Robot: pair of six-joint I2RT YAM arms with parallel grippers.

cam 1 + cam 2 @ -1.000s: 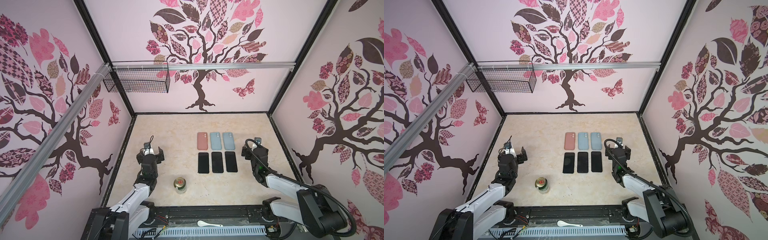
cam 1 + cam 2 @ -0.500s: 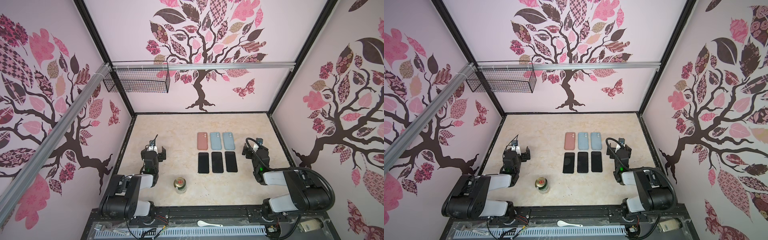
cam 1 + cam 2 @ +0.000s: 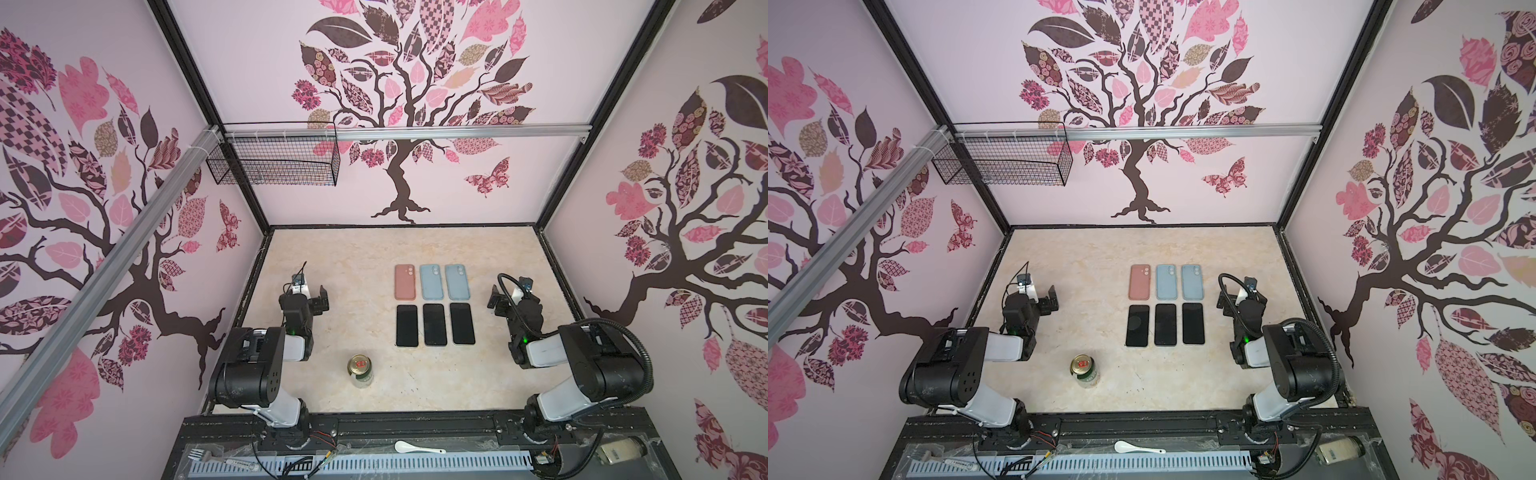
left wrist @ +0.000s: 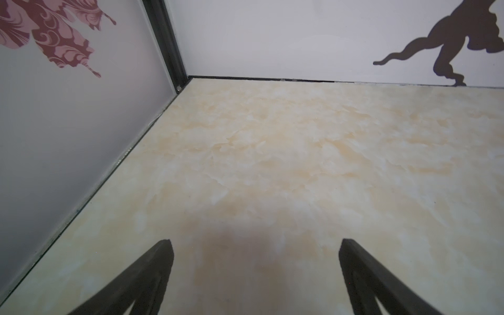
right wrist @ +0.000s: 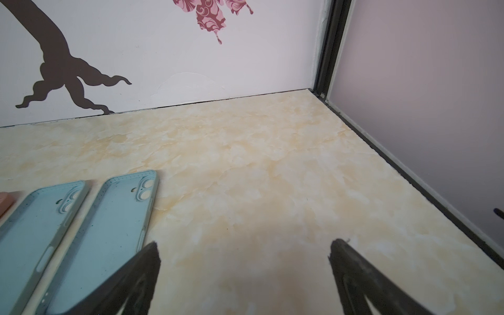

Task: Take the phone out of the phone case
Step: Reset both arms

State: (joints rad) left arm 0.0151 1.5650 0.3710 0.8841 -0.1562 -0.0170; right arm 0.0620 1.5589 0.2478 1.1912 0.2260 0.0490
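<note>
Currently, the left gripper (image 3: 305,293) hovers over the left part of the table (image 3: 353,253). Its jaws are spread wide and hold nothing. In the left wrist view both fingertips (image 4: 163,253) stand over the bare marbled surface.

The right gripper (image 3: 512,294) hovers over the right part of the table. Its jaws are also wide apart and empty. It is near the outer blue case (image 3: 457,282) and clear of it.

Three phone cases lie flat in a row at the table centre, open insides up, with the camera cut-outs toward the far wall. From left to right they are the pink case (image 3: 404,282), the middle blue case (image 3: 431,282) and the outer blue case. None of the cases contains a phone.

Just in front of the cases, three black phones (image 3: 434,324) lie screen up in a matching row. They sit side by side, and a narrow gap separates them from the cases.

A green can (image 3: 360,370) stands upright near the front edge, to the left of the phones and well apart from both grippers. A wire basket (image 3: 274,162) hangs from the rail at the back left. A white spoon (image 3: 417,448) lies on the black front ledge.
</note>
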